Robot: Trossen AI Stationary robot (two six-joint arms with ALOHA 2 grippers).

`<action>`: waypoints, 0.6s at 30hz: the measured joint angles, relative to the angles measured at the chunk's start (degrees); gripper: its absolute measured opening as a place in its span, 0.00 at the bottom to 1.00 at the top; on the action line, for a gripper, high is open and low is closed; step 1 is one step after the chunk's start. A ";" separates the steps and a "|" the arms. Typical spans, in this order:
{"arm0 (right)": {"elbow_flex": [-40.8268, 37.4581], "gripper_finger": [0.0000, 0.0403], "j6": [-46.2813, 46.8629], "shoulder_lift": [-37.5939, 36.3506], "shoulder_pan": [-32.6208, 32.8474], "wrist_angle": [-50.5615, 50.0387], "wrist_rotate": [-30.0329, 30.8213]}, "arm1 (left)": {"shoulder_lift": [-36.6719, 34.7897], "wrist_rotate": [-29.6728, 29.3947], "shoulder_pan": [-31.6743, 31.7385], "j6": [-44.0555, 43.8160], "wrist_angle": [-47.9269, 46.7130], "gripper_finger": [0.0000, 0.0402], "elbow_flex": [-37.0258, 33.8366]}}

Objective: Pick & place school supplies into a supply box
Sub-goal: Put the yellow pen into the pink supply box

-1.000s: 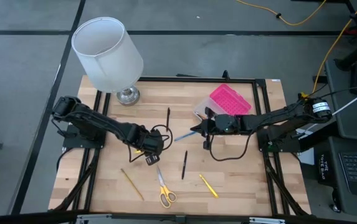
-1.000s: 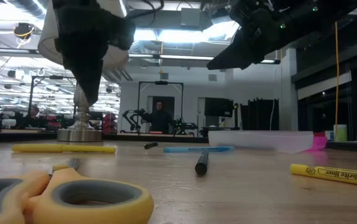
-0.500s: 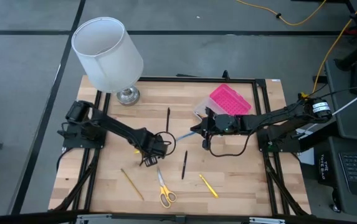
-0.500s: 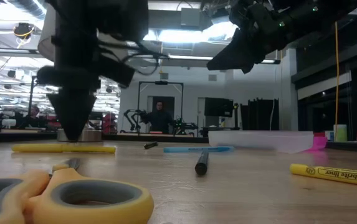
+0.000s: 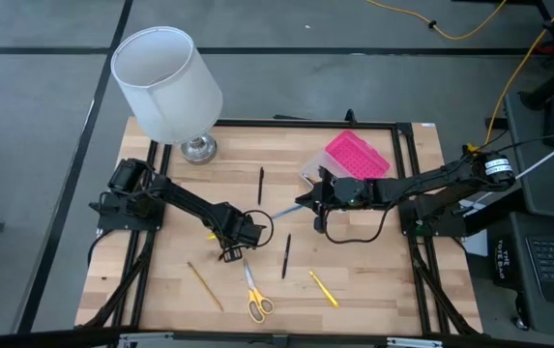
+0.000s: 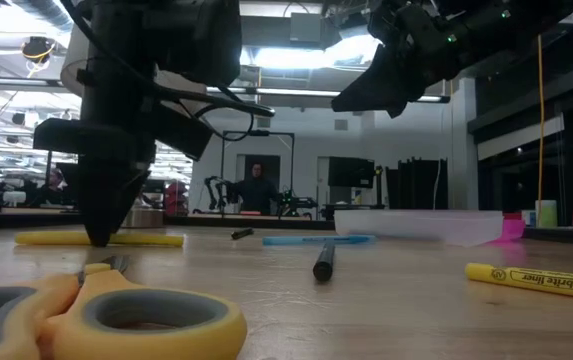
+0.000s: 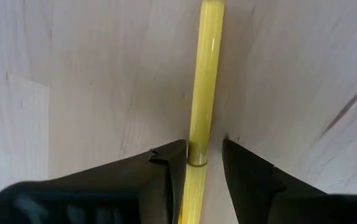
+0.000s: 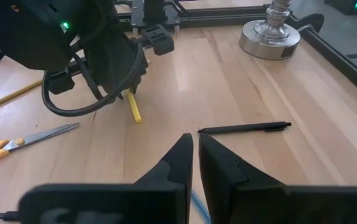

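The left gripper (image 7: 202,163) is down at the table, its fingers apart astride a yellow pen (image 7: 203,81) lying flat, long axis running straight ahead between them; the right gripper (image 8: 195,152), fingers slightly parted and empty, hovers beside the pink-lidded supply box (image 5: 356,158).

Wooden table (image 5: 160,280) with scissors (image 5: 255,295), scattered pens, pink-lidded supply box (image 5: 352,158), lamp base (image 5: 198,148).

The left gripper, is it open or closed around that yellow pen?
Open. The left gripper has a finger on each side of the yellow pen lying flat on the table, with a gap showing on one side.
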 joint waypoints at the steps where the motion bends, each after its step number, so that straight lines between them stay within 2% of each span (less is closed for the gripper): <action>1: 0.00 0.08 0.00 0.00 0.00 0.00 0.00 | 0.02 0.00 0.00 0.54 0.04 0.25 0.00; 9: 0.00 0.08 0.01 0.00 0.00 -0.04 0.00 | 0.04 -0.02 -0.07 2.86 0.44 0.23 -0.11; 18: 0.00 0.08 0.02 0.00 0.01 -0.04 0.00 | 0.09 0.37 -0.13 2.92 0.33 0.03 -0.13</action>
